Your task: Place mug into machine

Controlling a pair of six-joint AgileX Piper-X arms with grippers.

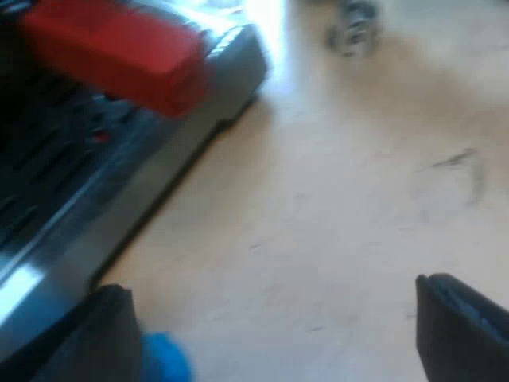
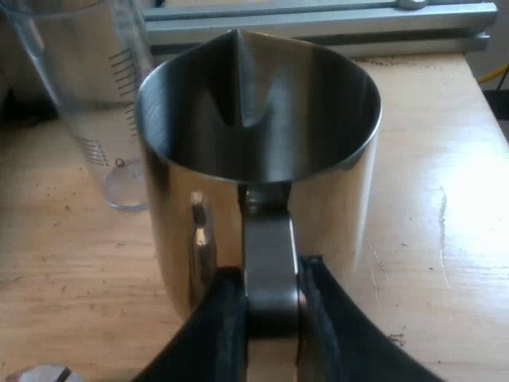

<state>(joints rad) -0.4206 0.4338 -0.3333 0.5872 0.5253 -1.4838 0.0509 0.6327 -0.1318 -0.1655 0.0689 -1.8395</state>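
The right pincer (image 2: 270, 296) is clamping the handle (image 2: 270, 255) of the metal mug (image 2: 338, 207), which is sitting upright near the measuring glass (image 2: 87, 95) over the surface (image 2: 445, 199). The left pincer (image 1: 274, 326) is hanging open beside the machine (image 1: 95, 207), possibly its drip tray, near the red handle end (image 1: 111, 52).

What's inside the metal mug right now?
Inside the mug, held by its handle in the right gripper, only bare shiny wall shows. Its bottom is hidden below the near rim.
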